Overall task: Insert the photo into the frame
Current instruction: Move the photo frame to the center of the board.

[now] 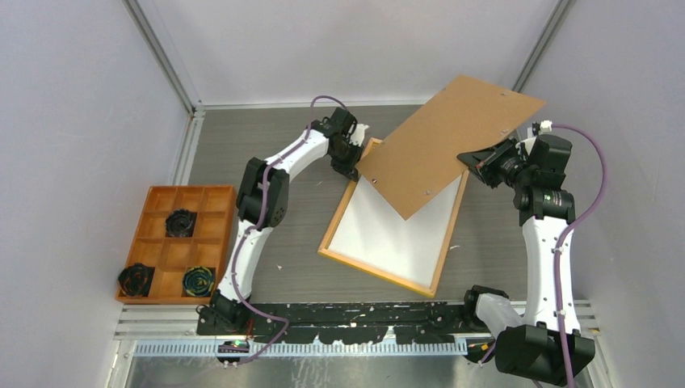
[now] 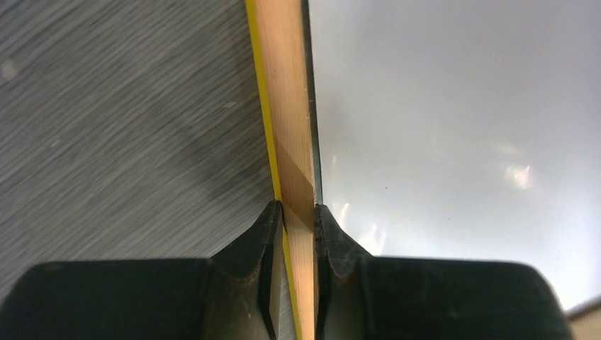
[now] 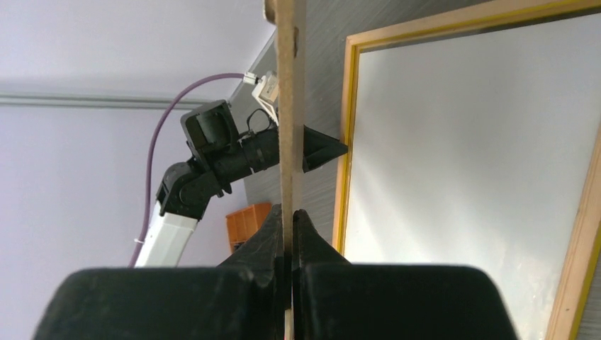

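The frame [image 1: 450,234] lies back-up on the table, its wood-coloured rim around a plain white sheet [image 1: 396,234], apparently the photo's white back; no printed side shows. My left gripper [image 1: 353,166] is shut on the frame's far left rim, seen as a wood and yellow edge [image 2: 290,127] between the jaws [image 2: 298,207]. My right gripper [image 1: 472,160] is shut on the brown backing board [image 1: 448,141] and holds it raised and tilted over the frame's far end. In the right wrist view the board's thin edge [image 3: 290,106] runs up from the gripper [image 3: 289,211], beside the frame [image 3: 346,142].
An orange compartment tray [image 1: 174,242] with black round parts stands at the left. Grey walls close the table at the back and sides. A metal rail [image 1: 363,311] runs along the near edge by the arm bases.
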Robot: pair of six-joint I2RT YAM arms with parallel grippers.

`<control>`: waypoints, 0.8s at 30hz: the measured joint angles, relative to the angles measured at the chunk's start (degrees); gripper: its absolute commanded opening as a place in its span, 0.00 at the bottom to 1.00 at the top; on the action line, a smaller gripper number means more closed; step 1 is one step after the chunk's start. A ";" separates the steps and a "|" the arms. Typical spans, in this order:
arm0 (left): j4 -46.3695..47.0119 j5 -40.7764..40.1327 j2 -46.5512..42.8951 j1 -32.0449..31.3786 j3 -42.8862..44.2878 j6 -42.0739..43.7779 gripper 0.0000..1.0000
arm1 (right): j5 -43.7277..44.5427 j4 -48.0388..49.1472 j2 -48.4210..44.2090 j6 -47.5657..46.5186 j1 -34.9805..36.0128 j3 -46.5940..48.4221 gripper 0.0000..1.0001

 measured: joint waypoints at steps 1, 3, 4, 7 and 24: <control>0.61 -0.48 -1.07 0.61 -1.73 0.00 0.06 | -0.76 1.75 0.39 1.25 -0.04 -0.92 0.01; 1.49 -1.20 -2.84 1.92 -4.59 0.02 0.05 | -2.29 4.55 1.14 3.43 -0.07 -2.36 0.01; 1.92 -1.68 -4.11 2.95 -6.60 0.02 0.05 | -3.28 6.21 1.66 4.79 -0.07 -3.13 0.01; 3.10 -2.21 -7.15 6.08 -11.56 0.00 0.03 | -6.34 11.39 3.52 8.57 -0.07 -5.33 0.01; 3.30 -1.95 -25.38 17.51 -33.86 1.99 0.71 | -19.61 26.38 8.55 13.05 11.41 -10.80 0.01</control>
